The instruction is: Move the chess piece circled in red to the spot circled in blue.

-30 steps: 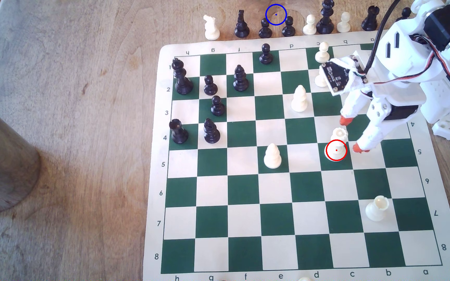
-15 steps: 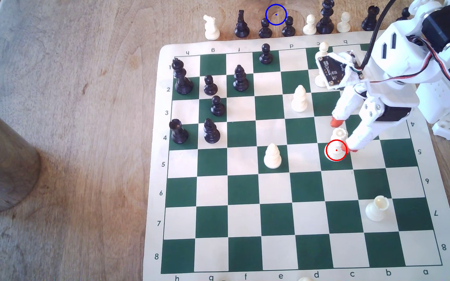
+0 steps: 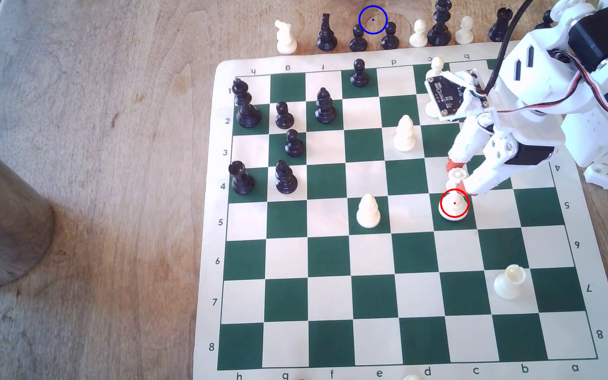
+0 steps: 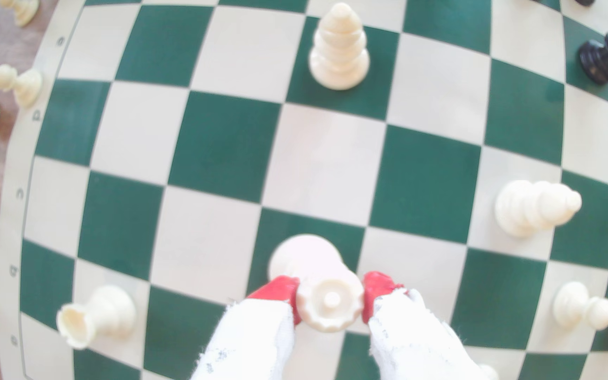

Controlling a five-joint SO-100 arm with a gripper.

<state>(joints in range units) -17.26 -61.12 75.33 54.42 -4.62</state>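
Observation:
The cream-white queen [image 3: 454,209] stands upright on a green square at the board's right side in the exterior view, with the red circle drawn over its lower body. My gripper [image 3: 458,177] is shut on it, one red fingertip on each side of the toothed crown. The wrist view looks down on that crown [image 4: 330,300], with the red fingertips [image 4: 280,290] pressed against it from both sides. The blue circle [image 3: 373,19] marks bare brown wood beyond the board's far edge, between two black pawns [image 3: 358,38] [image 3: 390,35].
Two white bishops [image 3: 368,212] [image 3: 404,133] stand to the exterior view's left of the queen, and a white rook [image 3: 509,282] stands nearer the camera. Several black pieces crowd the board's left. Captured pieces [image 3: 326,34] line the far edge. A wooden cylinder [image 3: 2,219] stands far left.
The gripper has moved toward the exterior view's left, and its fingers have come together on the queen's crown. The queen stands on the same square.

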